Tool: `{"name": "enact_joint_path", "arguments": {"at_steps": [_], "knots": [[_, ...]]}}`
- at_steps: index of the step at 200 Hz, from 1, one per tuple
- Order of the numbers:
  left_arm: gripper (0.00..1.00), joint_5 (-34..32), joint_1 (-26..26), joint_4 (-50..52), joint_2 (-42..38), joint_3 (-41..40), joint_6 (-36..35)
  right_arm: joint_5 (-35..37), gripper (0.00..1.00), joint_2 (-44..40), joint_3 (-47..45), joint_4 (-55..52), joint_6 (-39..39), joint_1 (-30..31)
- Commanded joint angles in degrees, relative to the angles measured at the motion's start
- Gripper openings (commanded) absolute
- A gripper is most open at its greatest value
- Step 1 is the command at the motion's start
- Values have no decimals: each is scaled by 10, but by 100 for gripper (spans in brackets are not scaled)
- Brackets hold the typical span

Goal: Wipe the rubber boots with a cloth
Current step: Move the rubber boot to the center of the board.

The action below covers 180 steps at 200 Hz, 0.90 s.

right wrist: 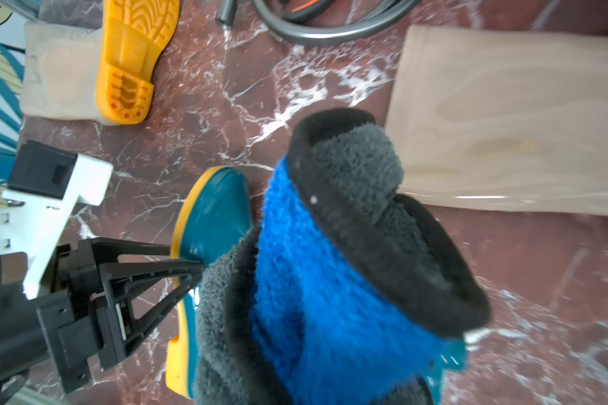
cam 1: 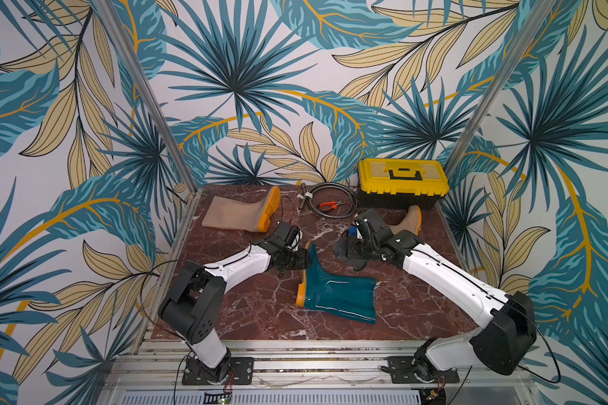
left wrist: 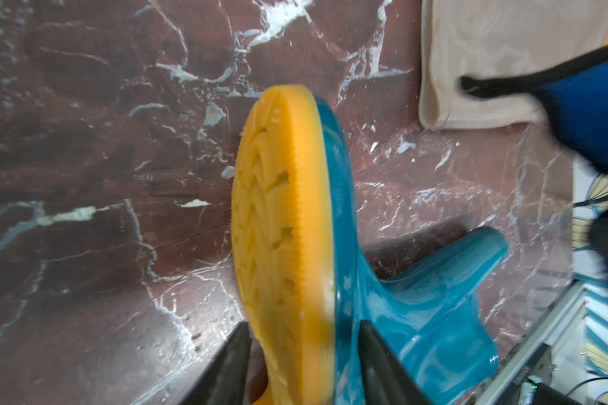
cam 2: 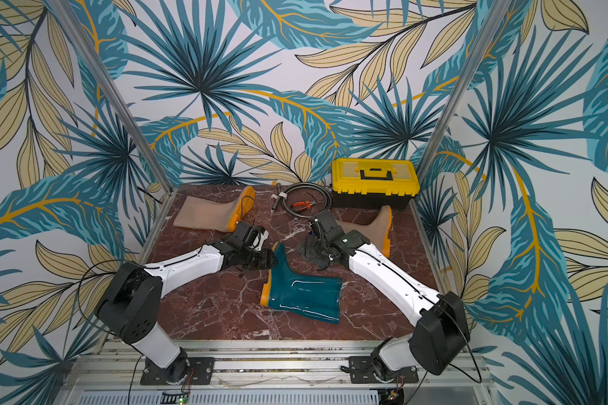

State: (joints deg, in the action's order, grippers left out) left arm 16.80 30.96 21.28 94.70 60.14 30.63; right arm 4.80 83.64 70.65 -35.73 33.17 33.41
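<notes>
Clamping cloth (right wrist: 330, 263), right end effector (cam 1: 351, 250) sits near left end effector (left wrist: 302, 328) straddling teal boot (left wrist: 418, 298), grip unclear: loose boot may skid when wiped.

Your yellow toolbox (cam 1: 402, 184) at the far right corner, grey coiled cable (right wrist: 330, 38) just beside it (orange-handled pliers (cam 1: 327, 206) inside the coil), red-brown marble tabletop (cam 1: 260, 315), palm-leaf wallpaper (cam 1: 236, 87) behind.

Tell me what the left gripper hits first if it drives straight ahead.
The dark teal rubber boot with the orange sole: its foot already lies between the left gripper's fingers, so it likely jams there at once. Contact now is unclear.
</notes>
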Motion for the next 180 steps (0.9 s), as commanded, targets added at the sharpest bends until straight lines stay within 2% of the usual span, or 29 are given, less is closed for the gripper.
{"name": "enact_joint_path", "arguments": {"at_steps": [1, 20, 64, 95, 139, 171, 180], "knots": [[61, 10, -1, -1, -50, -7, -28, -64, 0, 33, 18, 50, 21, 2], [61, 5, -1, 14, -106, -40, -42, -92, 0, 65, 42, 75, 32, 2], [39, 34, 14, 15, -195, -159, -10, -138, 0, 157, 121, 106, 48, 16], [39, 16, 73, 15, -210, -201, 19, -145, 0, 183, 133, 110, 55, 35], [42, -9, 85, 13, -202, -223, 36, -129, 0, 148, 47, 118, 78, 82], [33, -23, 85, 4, -189, -218, 49, -112, 0, 95, -56, 138, 125, 123], [30, -25, 85, 0, -186, -218, 53, -113, 0, 83, -85, 147, 143, 151]]}}
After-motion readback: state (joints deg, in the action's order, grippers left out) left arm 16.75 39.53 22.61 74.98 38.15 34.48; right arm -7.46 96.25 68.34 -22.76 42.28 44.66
